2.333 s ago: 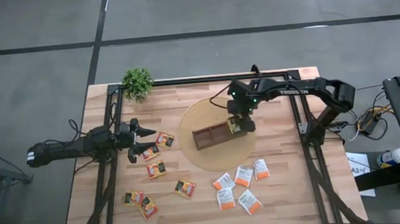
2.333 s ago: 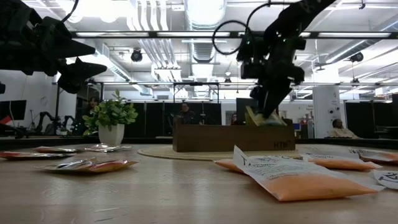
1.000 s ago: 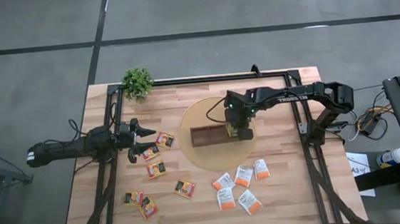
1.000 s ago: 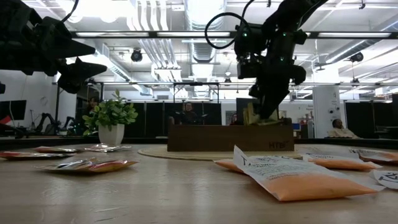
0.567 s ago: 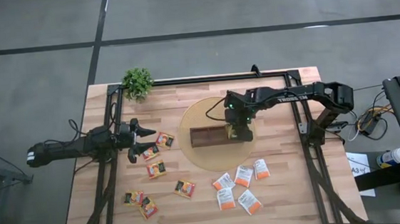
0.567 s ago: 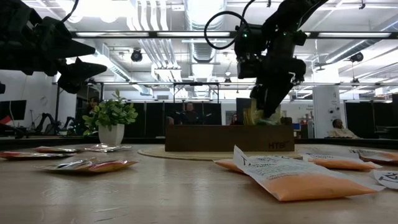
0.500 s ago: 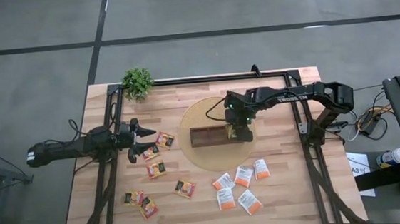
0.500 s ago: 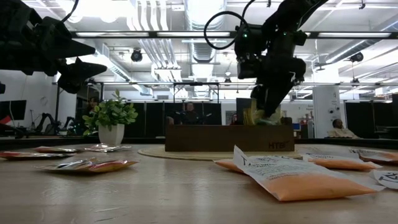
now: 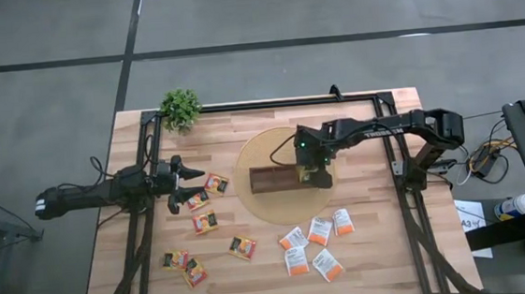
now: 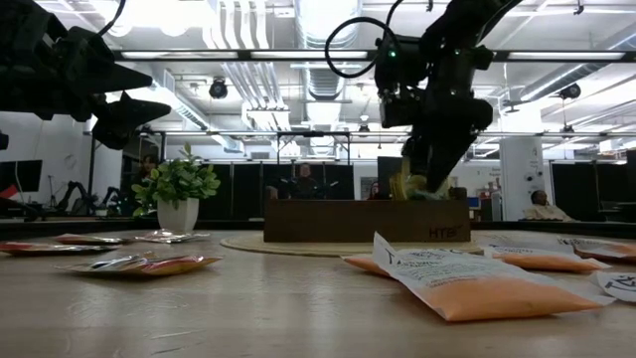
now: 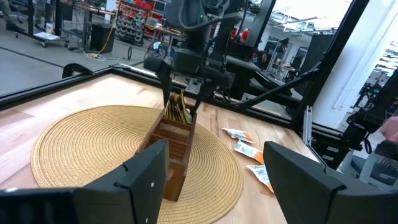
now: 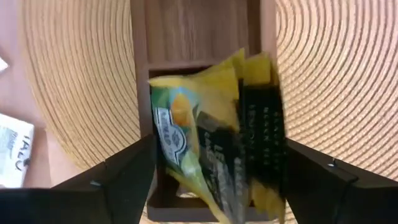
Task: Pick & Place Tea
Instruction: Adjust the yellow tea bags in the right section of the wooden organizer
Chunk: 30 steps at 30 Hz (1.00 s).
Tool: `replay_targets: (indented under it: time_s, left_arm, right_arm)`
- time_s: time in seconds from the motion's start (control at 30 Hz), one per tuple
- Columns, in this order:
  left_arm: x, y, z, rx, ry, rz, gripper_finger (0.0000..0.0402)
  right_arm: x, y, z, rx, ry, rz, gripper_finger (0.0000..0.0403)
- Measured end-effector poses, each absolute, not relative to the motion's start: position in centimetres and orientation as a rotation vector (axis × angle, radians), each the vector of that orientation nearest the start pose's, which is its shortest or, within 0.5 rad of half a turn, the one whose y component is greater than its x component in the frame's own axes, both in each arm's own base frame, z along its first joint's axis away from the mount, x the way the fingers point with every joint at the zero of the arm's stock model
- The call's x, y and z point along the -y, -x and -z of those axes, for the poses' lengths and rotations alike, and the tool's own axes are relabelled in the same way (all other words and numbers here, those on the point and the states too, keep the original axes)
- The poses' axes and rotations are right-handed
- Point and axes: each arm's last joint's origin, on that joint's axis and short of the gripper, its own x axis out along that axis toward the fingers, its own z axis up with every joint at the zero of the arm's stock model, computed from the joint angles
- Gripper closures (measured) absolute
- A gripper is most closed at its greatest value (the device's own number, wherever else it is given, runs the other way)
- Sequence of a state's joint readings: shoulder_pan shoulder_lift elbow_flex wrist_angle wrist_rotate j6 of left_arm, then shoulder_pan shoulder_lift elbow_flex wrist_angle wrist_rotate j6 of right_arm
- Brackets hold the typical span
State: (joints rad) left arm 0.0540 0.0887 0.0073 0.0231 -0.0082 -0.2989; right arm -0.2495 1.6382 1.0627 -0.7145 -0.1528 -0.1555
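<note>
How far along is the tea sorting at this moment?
Done: green-yellow sachets stand in the end compartment of the box. In hand: nothing; the right end effector is open around them, just released. The left end effector waits open. Left: six red-black sachets and five orange sachets on the table.

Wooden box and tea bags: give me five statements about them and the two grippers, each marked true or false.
1. The wooden box sits on the round woven mat. True.
2. The right gripper hangs over the end of the box nearest the potted plant. False: it is over the far end from the plant.
3. Green-yellow tea bags stand in that end compartment, between open fingers. True.
4. The left gripper holds a tea bag. False: it is open and holds nothing, above the red-black tea bags.
5. The white-orange tea bags lie inside the box. False: they lie on the table.
</note>
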Motion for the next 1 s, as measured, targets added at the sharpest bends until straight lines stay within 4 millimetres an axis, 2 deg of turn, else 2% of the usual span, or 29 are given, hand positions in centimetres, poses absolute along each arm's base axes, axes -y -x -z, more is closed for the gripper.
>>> replay_targets:
  time_s: [0.27, 0.47, 0.63, 0.83, 1.0]
  left_arm:
    - [-0.6, -10.2, -16.1, -0.049, 0.3, -0.07, 0.0145]
    - [-0.6, -10.2, -16.1, -0.048, 0.3, -0.07, 0.0145]
    - [-0.6, -10.2, -16.1, -0.049, 0.3, -0.07, 0.0145]
    - [-0.6, -10.2, -16.1, -0.049, 0.3, -0.07, 0.0145]
    - [-0.6, -10.2, -16.1, -0.049, 0.3, -0.07, 0.0145]
  right_arm:
    - [7.0, -29.2, -18.6, -1.275, -0.126, 0.04, 0.0121]
    - [6.7, -29.2, -18.5, -1.29, -0.081, 0.081, 0.0151]
    - [5.9, -29.3, -18.4, -1.311, 0.012, 0.121, 0.019]
    - [5.1, -29.3, -18.1, -1.319, 0.027, 0.106, 0.0235]
    - [5.1, -29.0, -17.8, -1.329, 0.005, 0.12, 0.0299]
